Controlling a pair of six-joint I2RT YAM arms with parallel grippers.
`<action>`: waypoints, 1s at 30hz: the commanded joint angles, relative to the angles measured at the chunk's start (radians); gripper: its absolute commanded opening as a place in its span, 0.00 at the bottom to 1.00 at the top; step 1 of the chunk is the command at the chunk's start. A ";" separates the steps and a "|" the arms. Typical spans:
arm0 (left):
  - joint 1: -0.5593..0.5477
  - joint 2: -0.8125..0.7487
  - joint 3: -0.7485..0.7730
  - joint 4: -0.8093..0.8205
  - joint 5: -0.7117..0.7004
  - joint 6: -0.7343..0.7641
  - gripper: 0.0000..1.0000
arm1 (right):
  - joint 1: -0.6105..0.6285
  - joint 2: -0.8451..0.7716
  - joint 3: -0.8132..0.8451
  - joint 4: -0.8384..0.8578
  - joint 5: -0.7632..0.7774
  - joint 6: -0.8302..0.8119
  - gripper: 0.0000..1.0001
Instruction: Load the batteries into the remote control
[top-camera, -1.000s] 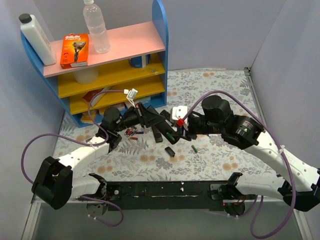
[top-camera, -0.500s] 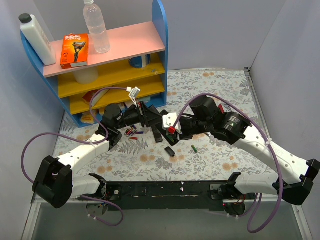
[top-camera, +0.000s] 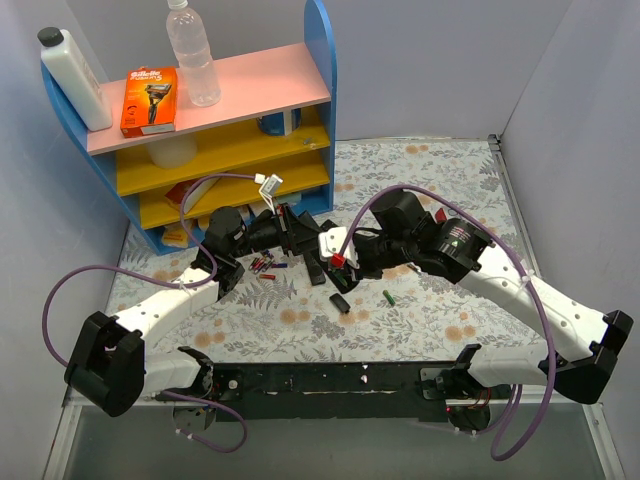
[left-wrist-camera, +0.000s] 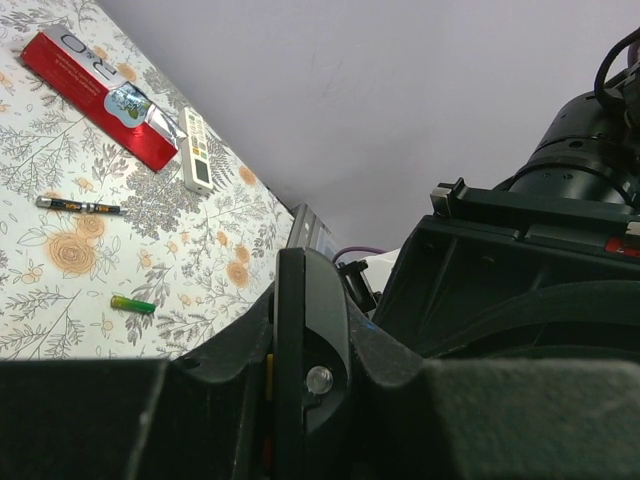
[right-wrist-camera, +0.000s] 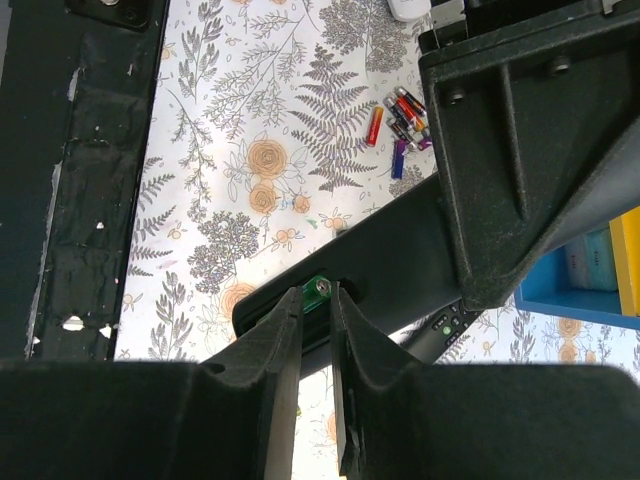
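My left gripper (top-camera: 285, 232) is shut on a black remote control (top-camera: 297, 237) and holds it tilted above the table; in the left wrist view the remote (left-wrist-camera: 310, 340) stands edge-on between the dark fingers. My right gripper (top-camera: 337, 262) is shut on a green battery (right-wrist-camera: 318, 291), with its tip at the open slot in the back of the remote (right-wrist-camera: 400, 262). My right fingers (right-wrist-camera: 290, 330) pinch the cell close. A second green battery (top-camera: 387, 296) lies on the flowered cloth, and it also shows in the left wrist view (left-wrist-camera: 132, 304).
Red and blue cells (top-camera: 265, 264) lie left of centre. A small black cover (top-camera: 340, 302) lies near the front. A second black remote (right-wrist-camera: 455, 322) lies under the held one. A white remote (left-wrist-camera: 197, 150), a red box (left-wrist-camera: 100, 85) and the blue shelf (top-camera: 320, 60) stand behind.
My right arm has moved down a little with the green battery at the back of the remote. The left gripper has kept the remote nearly still.
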 joint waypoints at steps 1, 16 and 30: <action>-0.003 -0.010 0.040 0.018 0.015 0.006 0.00 | -0.001 0.003 0.030 -0.010 -0.029 -0.006 0.23; -0.003 -0.008 0.045 0.034 0.024 -0.006 0.00 | -0.001 0.007 -0.005 -0.005 -0.029 -0.006 0.22; -0.003 -0.008 0.048 0.057 0.018 -0.034 0.00 | 0.001 0.004 -0.056 -0.020 0.003 -0.014 0.24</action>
